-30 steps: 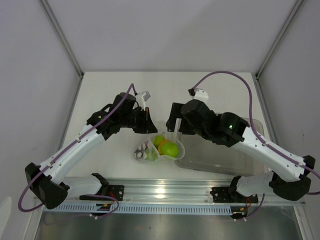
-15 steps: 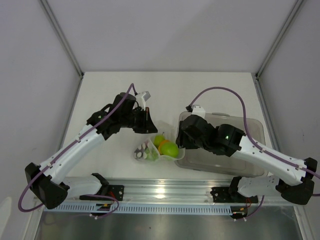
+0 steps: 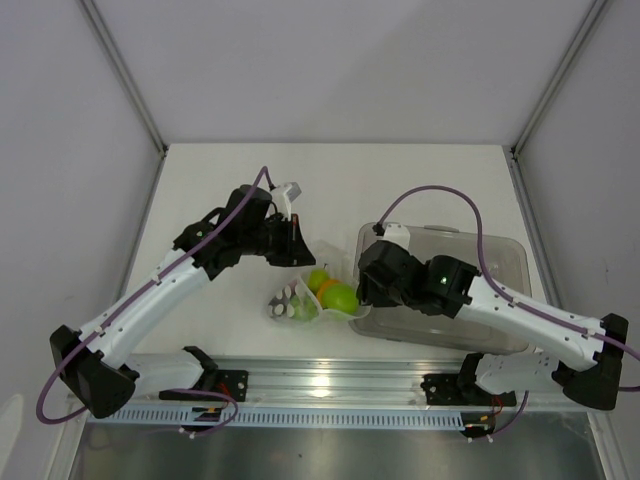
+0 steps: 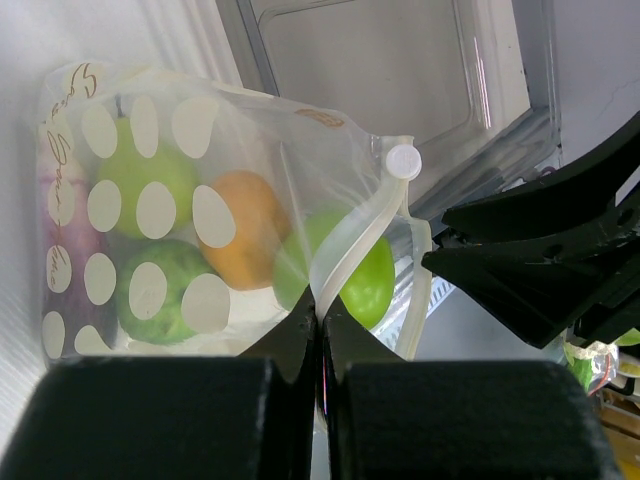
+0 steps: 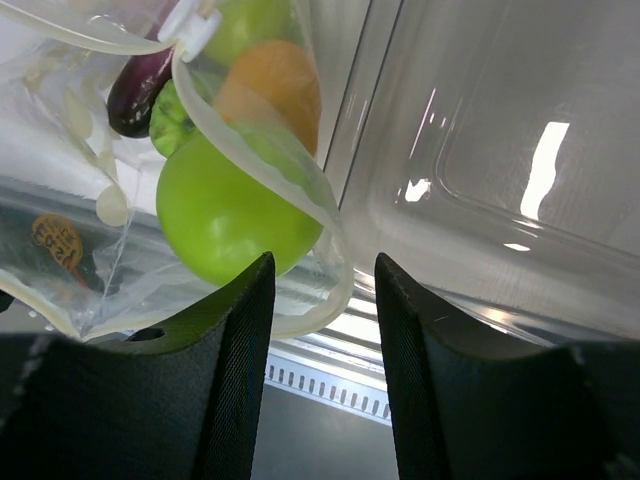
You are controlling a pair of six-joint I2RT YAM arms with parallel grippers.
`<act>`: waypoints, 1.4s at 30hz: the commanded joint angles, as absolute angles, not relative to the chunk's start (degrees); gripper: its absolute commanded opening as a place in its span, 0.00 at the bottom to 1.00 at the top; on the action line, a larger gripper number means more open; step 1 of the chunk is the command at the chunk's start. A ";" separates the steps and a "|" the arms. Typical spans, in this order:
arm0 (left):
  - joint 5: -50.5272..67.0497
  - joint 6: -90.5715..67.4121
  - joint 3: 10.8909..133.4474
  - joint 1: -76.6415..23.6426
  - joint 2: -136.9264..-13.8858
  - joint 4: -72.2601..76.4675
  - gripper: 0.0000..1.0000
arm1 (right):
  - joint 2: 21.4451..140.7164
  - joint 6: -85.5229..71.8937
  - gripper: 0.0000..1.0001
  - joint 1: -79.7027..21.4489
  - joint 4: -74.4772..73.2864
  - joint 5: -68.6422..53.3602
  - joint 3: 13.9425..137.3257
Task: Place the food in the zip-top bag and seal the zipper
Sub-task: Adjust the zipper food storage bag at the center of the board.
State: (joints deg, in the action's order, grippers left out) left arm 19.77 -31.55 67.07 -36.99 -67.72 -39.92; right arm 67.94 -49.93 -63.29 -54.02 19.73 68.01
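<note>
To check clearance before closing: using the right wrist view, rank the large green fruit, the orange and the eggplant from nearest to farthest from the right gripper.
From the right gripper:
1. large green fruit, just beyond the fingertips, left of centre.
2. orange, behind it, top centre.
3. eggplant, farthest, upper left.

I count one zip-top bag (image 4: 250,120), one clear tub (image 5: 480,150), and five toy foods: one eggplant (image 5: 140,90), one orange (image 4: 240,225) and three green fruits (image 5: 235,215).

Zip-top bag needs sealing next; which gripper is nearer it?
Left. The left gripper pinches the zip-top bag at its mouth; the right gripper is closing just beside it.
</note>
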 commanded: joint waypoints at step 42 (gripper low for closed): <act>19.70 -27.52 69.07 -37.18 -68.64 -42.52 0.01 | 70.49 -45.27 0.00 -58.36 -37.44 5.98 71.69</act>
State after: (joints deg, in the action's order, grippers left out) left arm 19.84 -30.74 66.39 -36.99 -68.23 -40.14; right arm 71.42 -46.85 -57.47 -39.83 7.73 62.85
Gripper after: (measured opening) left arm 0.008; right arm 0.008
